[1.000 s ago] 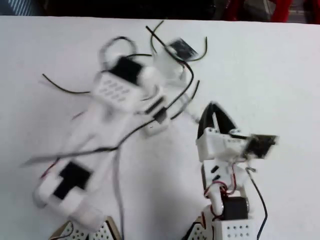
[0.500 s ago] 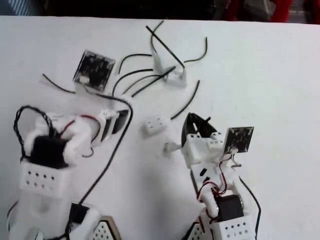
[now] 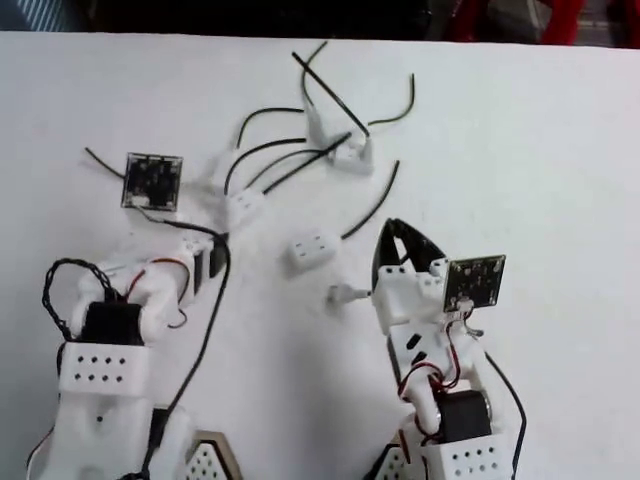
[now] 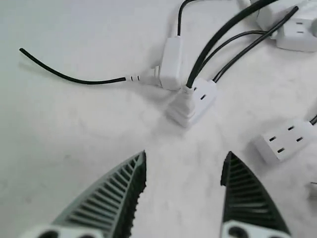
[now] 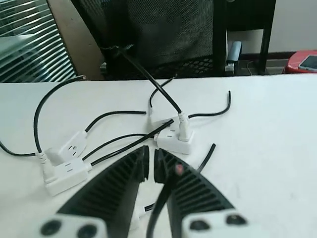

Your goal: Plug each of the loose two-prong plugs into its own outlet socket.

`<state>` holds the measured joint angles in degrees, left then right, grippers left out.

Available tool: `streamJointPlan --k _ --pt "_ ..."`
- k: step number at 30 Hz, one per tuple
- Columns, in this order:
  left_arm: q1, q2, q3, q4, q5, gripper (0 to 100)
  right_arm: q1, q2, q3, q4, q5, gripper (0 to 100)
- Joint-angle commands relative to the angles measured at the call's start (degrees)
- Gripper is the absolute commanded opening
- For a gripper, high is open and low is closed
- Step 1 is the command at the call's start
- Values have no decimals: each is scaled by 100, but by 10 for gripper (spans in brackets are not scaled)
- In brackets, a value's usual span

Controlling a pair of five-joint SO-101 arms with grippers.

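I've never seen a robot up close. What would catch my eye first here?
A tangle of black cords and white outlet blocks sprawls across the table's far middle. Nearer, the left pincer gapes open before a block with a plug in it, while the right pincer looks pinched shut on a thin cord.

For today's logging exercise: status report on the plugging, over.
Left end effector open, empty. Right end effector shut. One plug loose beside it, free outlet close by. Cords strewn around.
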<state>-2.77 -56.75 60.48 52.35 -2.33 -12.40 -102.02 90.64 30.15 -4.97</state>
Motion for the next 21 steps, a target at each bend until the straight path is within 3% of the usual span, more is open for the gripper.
streamJointPlan --k 1,6,21 --pt "-215 -163 123 -404 70 246 75 479 -352 -444 211 16" --pt "-215 -163 352 -668 378 245 75 2158 -1284 -585 211 16" --pt "-224 -163 492 -738 343 245 92 7952 -5697 -453 580 22"
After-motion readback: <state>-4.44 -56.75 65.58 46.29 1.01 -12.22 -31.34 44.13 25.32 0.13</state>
